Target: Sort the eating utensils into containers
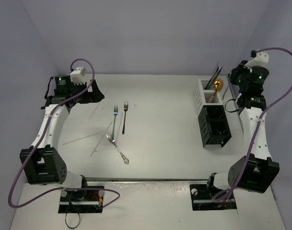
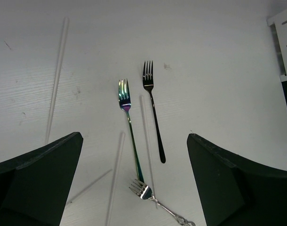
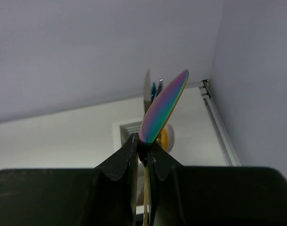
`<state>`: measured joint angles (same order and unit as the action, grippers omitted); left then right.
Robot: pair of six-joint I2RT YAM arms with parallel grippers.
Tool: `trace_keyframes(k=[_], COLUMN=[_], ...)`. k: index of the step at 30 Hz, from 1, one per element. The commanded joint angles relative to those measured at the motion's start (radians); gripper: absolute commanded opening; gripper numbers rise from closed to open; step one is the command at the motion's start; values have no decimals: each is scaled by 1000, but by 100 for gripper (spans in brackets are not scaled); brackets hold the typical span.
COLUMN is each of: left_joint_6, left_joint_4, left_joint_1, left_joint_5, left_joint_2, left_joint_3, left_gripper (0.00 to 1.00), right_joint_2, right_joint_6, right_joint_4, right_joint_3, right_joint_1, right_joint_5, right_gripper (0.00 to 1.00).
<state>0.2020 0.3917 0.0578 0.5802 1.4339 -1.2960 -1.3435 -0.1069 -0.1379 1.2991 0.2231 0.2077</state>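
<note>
My right gripper [image 1: 230, 79] is shut on the iridescent blue knife [image 3: 163, 107], holding it blade up over the small white box [image 1: 202, 89]. A gold spoon [image 1: 218, 85] stands in that box and also shows behind the knife [image 3: 166, 137]. The longer black box [image 1: 214, 125] adjoins the white one. My left gripper [image 2: 134, 188] is wide open and empty, hovering at the far left [image 1: 91, 93]. Below it lie a teal-handled fork [image 2: 129, 117], a dark fork [image 2: 153, 110], a silver fork [image 2: 147, 192] and several thin pale sticks [image 2: 56, 80].
In the top view the forks [image 1: 115, 120] lie mid-table with sticks [image 1: 84, 139] to their left. The purple cables loop beside each arm. The side wall stands close behind the right gripper. The table's front edge runs near the arm bases.
</note>
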Motion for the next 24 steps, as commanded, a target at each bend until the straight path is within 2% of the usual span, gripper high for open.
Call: trace_keyframes(k=[1, 9, 15, 24], left_joint_6=[-55, -86, -96, -91], left_joint_4=[-81, -88, -87, -99], left_joint_1=[-5, -4, -4, -4], left_joint_5=[-33, -55, -61, -69], left_joint_2=[-7, 6, 24, 57], left_joint_3=[1, 29, 35, 40], left_gripper=[94, 94, 94, 94], right_joint_2=[-62, -187, -263, -300], right_joint_6=[-214, -303, -277, -249], right_joint_4=[-200, -378, -425, -517], right_joint_3=[9, -1, -17, -155], right_joint_1=[58, 62, 60, 39], right_joint_5=[14, -15, -25, 3], right_gripper=[0, 0, 0, 0])
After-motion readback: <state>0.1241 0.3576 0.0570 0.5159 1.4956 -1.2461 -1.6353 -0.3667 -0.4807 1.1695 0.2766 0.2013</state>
